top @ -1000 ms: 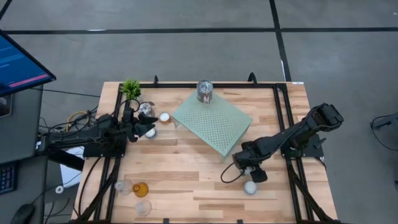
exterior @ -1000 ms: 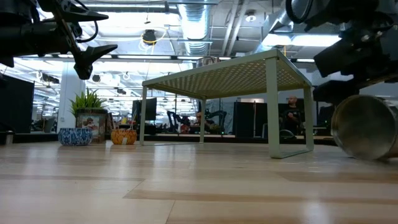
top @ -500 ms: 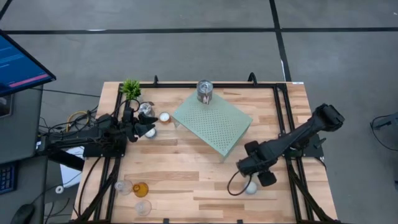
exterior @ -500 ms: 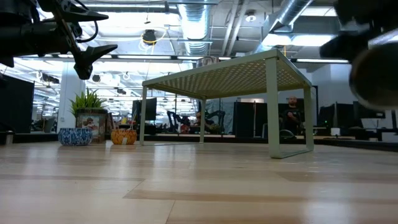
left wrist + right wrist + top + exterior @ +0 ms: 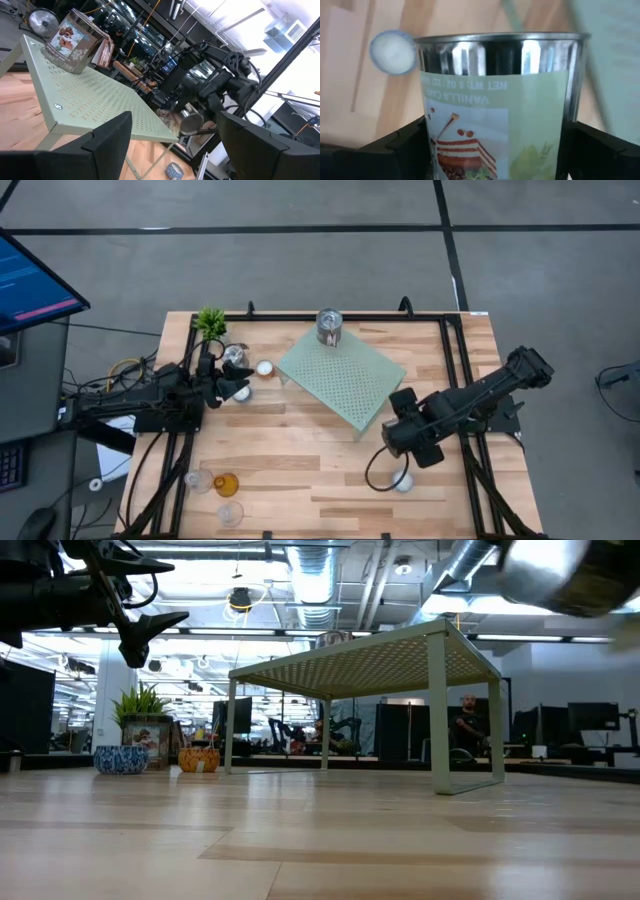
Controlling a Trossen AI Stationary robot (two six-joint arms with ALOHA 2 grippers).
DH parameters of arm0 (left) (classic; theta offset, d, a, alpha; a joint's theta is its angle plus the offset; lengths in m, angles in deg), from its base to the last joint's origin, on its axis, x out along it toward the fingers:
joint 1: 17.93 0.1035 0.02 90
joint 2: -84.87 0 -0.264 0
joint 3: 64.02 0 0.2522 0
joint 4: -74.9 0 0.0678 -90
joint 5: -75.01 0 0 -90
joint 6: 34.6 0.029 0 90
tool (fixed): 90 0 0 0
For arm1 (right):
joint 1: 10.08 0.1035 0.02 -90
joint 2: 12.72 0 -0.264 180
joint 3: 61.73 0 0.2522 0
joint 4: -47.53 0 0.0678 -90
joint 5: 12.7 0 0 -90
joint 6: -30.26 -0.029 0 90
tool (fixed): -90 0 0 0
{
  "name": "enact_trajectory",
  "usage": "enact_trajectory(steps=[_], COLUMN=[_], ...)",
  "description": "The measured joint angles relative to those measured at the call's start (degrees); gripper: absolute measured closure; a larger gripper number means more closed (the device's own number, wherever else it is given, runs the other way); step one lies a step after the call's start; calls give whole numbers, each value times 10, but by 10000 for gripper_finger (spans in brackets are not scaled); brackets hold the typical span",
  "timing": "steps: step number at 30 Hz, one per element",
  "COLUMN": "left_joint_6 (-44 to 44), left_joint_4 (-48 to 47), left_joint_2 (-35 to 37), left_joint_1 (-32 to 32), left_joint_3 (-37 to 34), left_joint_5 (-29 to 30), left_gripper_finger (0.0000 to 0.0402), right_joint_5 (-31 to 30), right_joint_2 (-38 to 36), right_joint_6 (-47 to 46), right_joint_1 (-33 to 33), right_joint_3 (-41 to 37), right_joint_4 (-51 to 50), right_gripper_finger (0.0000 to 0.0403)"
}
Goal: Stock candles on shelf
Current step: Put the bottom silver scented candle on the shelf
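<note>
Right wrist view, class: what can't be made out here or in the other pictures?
- Silver candle tin: base cut off by the picture's edge; right gripper's fingers hide its sides.
- Low view: tin blurred, cropped at top.
- High view: tin hidden under the right arm; small glass holders too small.

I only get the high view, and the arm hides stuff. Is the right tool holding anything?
Observer: Yes. The right wrist view shows the right tool clamped round a silver tin with a cake picture on its label.
Operator: Is it sitting on the table?
Observer: No. In the low view the tin is up in the air, well clear of the wooden tabletop.
Operator: And the left tool?
Observer: Its wrist view shows the left tool with fingers apart and nothing between them.
</note>
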Motion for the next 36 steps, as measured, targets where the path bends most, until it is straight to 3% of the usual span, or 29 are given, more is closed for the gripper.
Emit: enact_trajectory(steps=[9,20,26,36], left_joint_6=[0,0,0,0], left_joint_4=[0,0,1,1], left_joint_2=[0,0,-3,-16], left_joint_1=[0,0,0,0], left_joint_3=[0,0,0,0], left_joint_5=[0,0,0,0], left_gripper_finger=[108,108,108,108], right_joint_5=[-96,-239,-338,-421], right_joint_2=[0,15,56,140], right_joint_6=[84,264,359,409], right_joint_1=[-68,-161,-173,-168], right_joint_3=[64,67,67,66], right_joint_4=[-44,-44,-42,-4], right_gripper_finger=[62,62,61,59])
